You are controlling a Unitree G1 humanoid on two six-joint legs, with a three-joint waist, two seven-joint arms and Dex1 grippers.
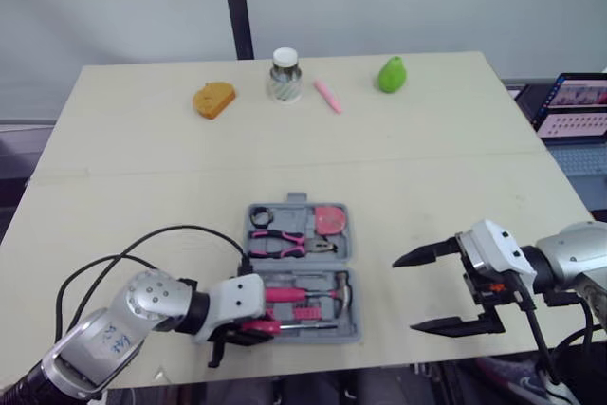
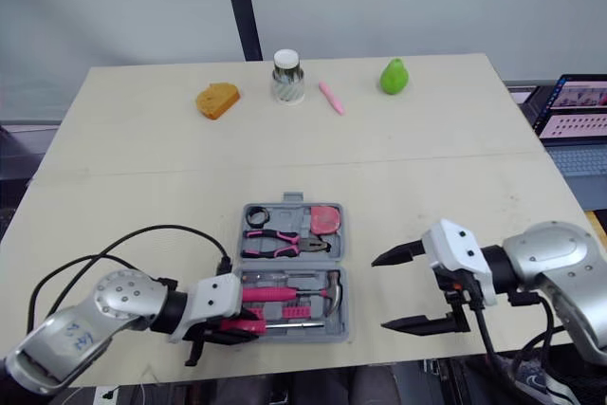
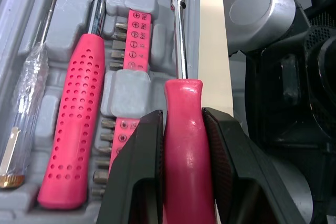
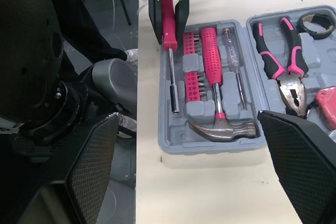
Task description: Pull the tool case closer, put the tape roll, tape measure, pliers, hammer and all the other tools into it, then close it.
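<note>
The grey tool case (image 1: 355, 331) lies open near the table's front edge. In its far half sit the black tape roll (image 1: 261, 216), the pink tape measure (image 1: 330, 220) and the pliers (image 1: 285, 246). In its near half lie the pink-handled hammer (image 4: 212, 66), a strip of bits (image 4: 191, 72) and a clear-handled screwdriver (image 4: 233, 61). My left gripper (image 1: 248, 327) is at the case's near left corner, shut on the pink handle of a long driver (image 3: 185, 145), whose metal shaft lies along the case's front slot. My right gripper (image 1: 406, 294) hangs open to the right of the case, holding nothing.
Along the table's far edge stand an orange bread-shaped piece (image 1: 213, 100), a white-lidded jar (image 1: 285, 75), a pink marker (image 1: 327, 96) and a green pear (image 1: 391, 74). A laptop (image 1: 579, 106) sits beyond the right edge. A black cable loops over my left arm.
</note>
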